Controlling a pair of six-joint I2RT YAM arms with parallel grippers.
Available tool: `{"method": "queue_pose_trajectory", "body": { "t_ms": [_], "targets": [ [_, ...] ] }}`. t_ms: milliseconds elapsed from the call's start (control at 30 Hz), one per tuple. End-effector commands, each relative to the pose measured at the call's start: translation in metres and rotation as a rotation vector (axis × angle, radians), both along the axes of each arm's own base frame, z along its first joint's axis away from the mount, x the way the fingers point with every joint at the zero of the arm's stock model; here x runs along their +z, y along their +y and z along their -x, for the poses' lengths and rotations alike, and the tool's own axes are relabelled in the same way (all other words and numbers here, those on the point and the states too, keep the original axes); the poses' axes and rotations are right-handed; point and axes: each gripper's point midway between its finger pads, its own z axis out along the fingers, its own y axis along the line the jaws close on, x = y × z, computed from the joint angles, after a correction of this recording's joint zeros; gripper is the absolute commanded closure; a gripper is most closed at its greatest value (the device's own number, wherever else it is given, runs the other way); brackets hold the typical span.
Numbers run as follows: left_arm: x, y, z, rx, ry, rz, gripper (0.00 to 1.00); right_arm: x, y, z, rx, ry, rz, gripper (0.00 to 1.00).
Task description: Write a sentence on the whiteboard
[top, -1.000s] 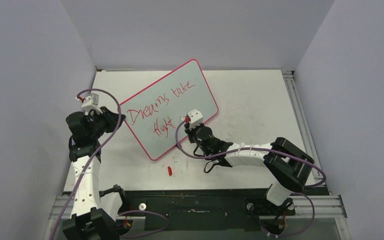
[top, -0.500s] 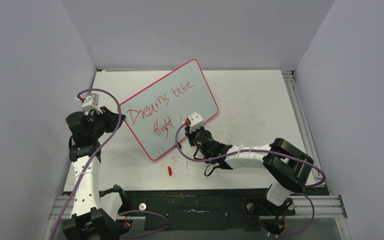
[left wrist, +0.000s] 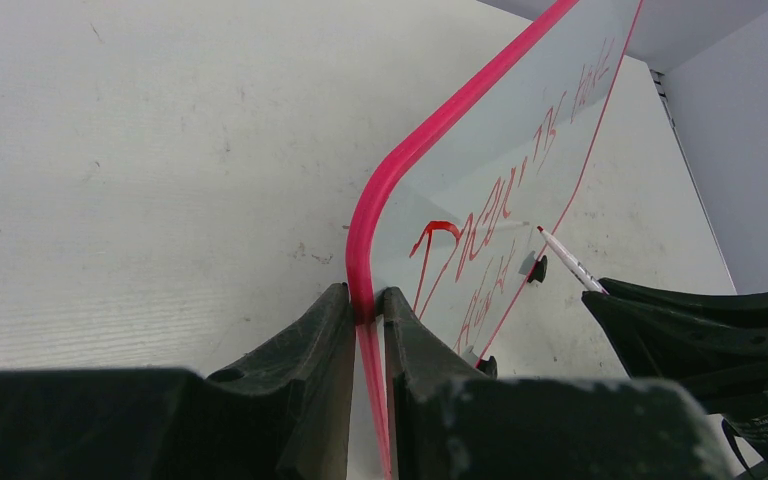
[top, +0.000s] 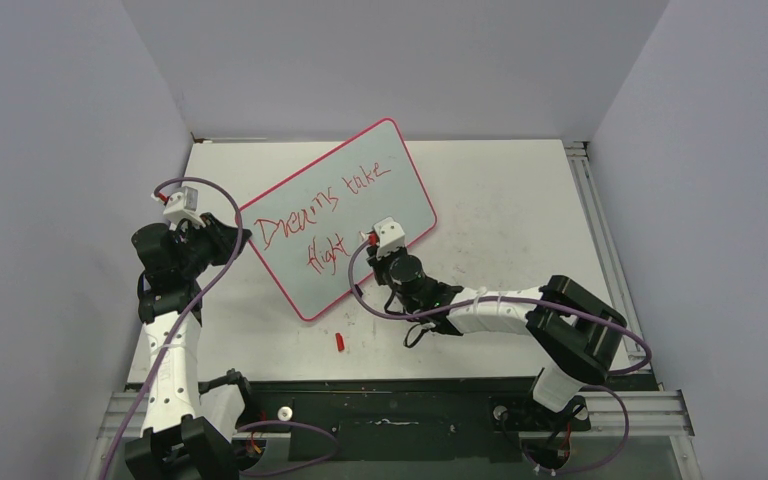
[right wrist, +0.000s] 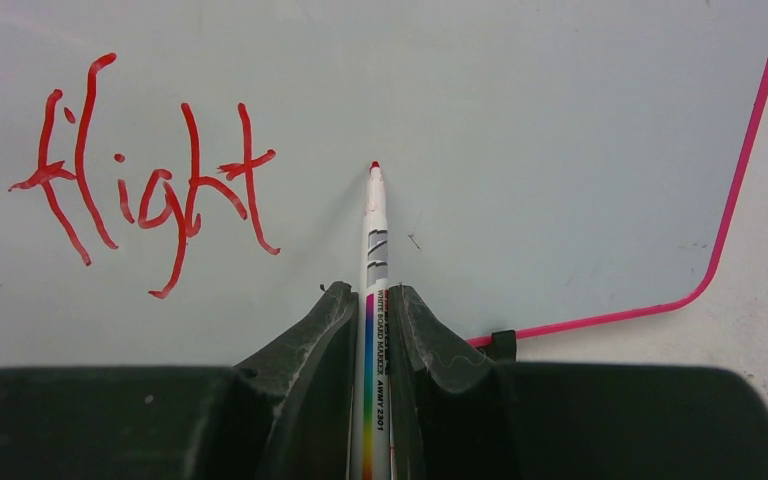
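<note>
The whiteboard [top: 335,220], centre-left on the counter [top: 520,200], was pinched by the left claw [left wrist: 365,310]. A marker [right wrist: 373,230], pinched by the right claw [right wrist: 375,310], was held beside "flight" [right wrist: 150,180]; a closing full stop was judged next.

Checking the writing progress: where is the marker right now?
Right wrist view: the marker sits in the right pincer, its tip just right of "flight" on the whiteboard.
</note>
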Motion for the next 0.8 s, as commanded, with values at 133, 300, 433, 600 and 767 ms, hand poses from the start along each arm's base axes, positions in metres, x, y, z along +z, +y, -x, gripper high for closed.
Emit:
{"method": "queue_pose_trajectory", "body": {
  "t_ms": [133,300,433,600,767],
  "targets": [
    [0.005,-0.009,0.002,-0.044,-0.009,0.001,0.87,0.021,0.012,-0.013,-0.008,-0.046,-0.052,0.95],
    [0.005,-0.009,0.002,-0.044,-0.009,0.001,0.87,0.019,0.014,-0.015,-0.008,-0.04,-0.048,0.95],
    [0.005,-0.009,0.002,-0.043,-0.009,0.001,0.87,0.018,0.012,-0.017,-0.022,-0.036,-0.048,0.95],
    [0.005,-0.009,0.002,-0.045,-0.009,0.001,0.87,0.019,0.007,-0.021,-0.049,-0.038,-0.052,0.95],
    [0.005,-0.009,0.002,-0.042,-0.009,0.001,0.87,0.019,0.003,-0.025,-0.072,-0.039,-0.054,0.95]
  ]
}}
